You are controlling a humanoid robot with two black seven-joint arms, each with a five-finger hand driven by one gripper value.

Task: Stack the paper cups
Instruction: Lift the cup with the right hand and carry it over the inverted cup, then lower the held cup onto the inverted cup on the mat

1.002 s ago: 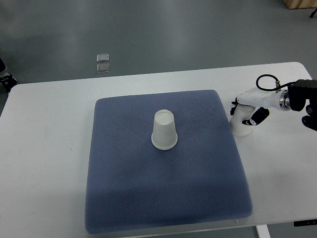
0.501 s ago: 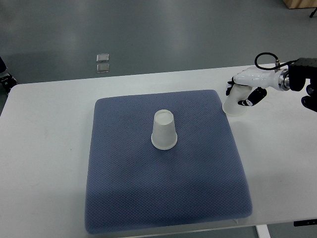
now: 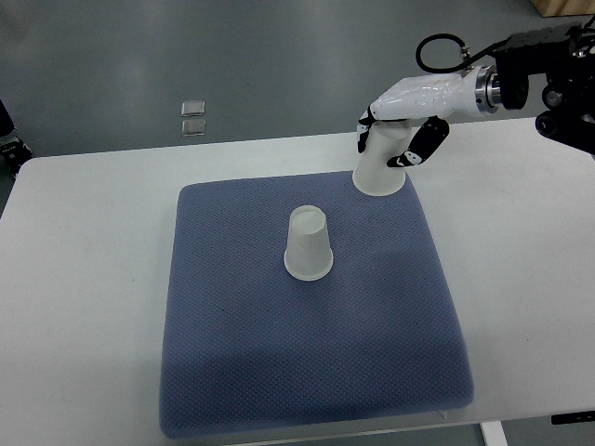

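From where I stand the job looks roughly half done. The robot's white right hand (image 3: 402,125), reaching in from the upper right of the frame, has its fingers wrapped around an upside-down white paper cup (image 3: 379,172), thumb on one side and dark-tipped fingers on the other. That cup hangs at the upper right corner of the padded blue-grey square mat (image 3: 307,372); whether its rim is brushing the mat or just clear of it I cannot tell. The second upside-down white paper cup (image 3: 309,245) stands on its rim near the middle of the mat, down and to the left of the held one, and the two are well apart. So the pickup appears finished, while the carry across, the lining up over the standing cup's closed base and the lowering onto it are all left to do. The mat lies on the plain white counter (image 3: 84,279), and no left hand shows anywhere in the frame. Nothing is stacked yet.
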